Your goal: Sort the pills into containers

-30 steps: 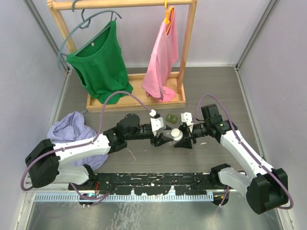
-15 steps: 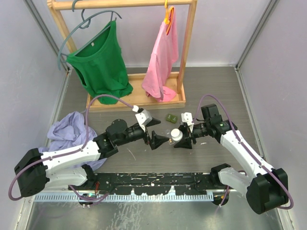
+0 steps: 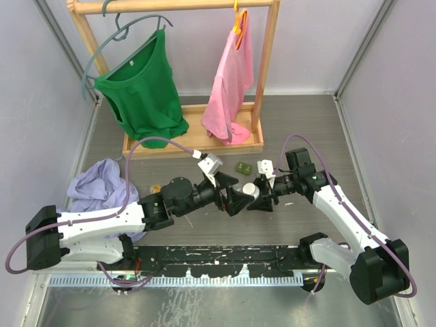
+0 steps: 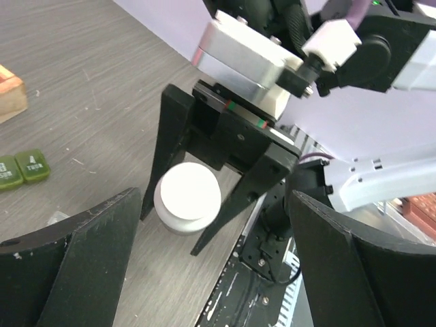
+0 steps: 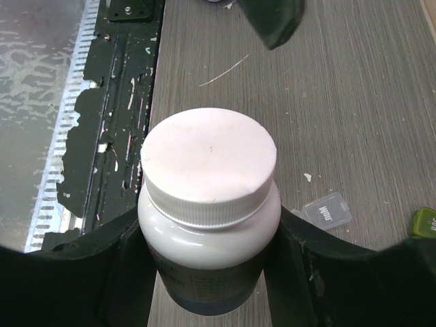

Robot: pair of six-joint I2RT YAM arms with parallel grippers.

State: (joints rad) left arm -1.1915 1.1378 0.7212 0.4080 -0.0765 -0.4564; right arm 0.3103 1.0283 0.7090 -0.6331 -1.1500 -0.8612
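A white pill bottle (image 5: 208,197) with its white screw cap on is held up above the table, and my right gripper (image 5: 208,272) is shut on its body. From above, the bottle (image 3: 252,191) sits between the two arms. My left gripper (image 3: 235,193) is open wide just left of it. In the left wrist view the left gripper (image 4: 214,204) has nothing between its fingers, and the capped bottle (image 4: 189,197) lies ahead. The dark green container (image 3: 243,167) lies behind the bottle. The clear container (image 5: 328,208) lies flat beside the bottle. No pills show.
A wooden clothes rack (image 3: 262,82) at the back carries a green shirt (image 3: 143,95) and a pink shirt (image 3: 231,82). A lavender cloth (image 3: 99,184) is heaped at the left. A black rail (image 3: 218,262) runs along the near edge.
My left gripper let go of the bottle's cap and opened wide, drew back left, then came forward again toward the bottle. The right gripper and bottle stayed still.
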